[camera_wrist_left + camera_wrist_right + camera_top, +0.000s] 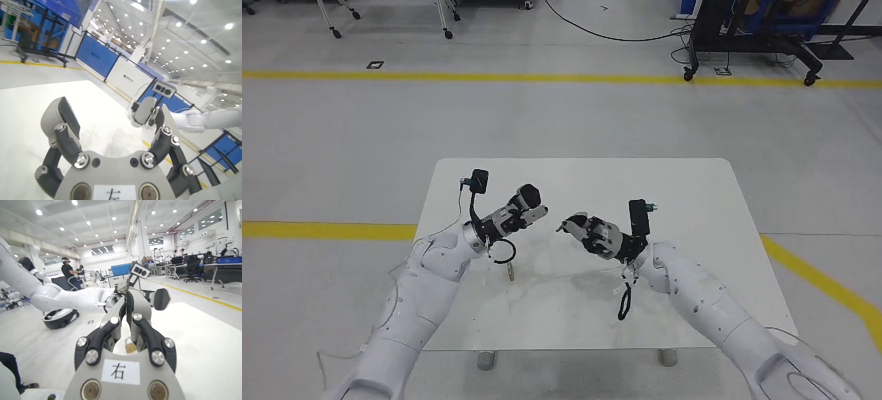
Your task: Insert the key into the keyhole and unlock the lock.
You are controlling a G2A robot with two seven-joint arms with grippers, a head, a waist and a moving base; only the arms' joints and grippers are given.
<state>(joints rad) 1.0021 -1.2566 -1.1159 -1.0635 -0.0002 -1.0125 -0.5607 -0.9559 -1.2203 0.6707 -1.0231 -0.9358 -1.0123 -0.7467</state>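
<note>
Overhead, both arms are raised above the white table [692, 200], their grippers facing each other near its middle with a small gap between the tips. The left gripper [113, 106] has its jaws wide apart; the two ribbed black pads [68, 115] face inward across bare air, and nothing sits between them. The right gripper [127, 296] has its jaws drawn together, pad against pad. Whether a key is pinched between them cannot be made out from any view.

In the right wrist view, a small brass-coloured padlock [130, 347] with a silvery top shows through the opening at the base of the right gripper's fingers, seen against the white table top below. It is partly hidden by the fingers' linkage, and its keyhole cannot be seen. Whether it rests on the table or is raised above it cannot be told.

A yellow floor line [332, 230] runs past the table on both sides.
</note>
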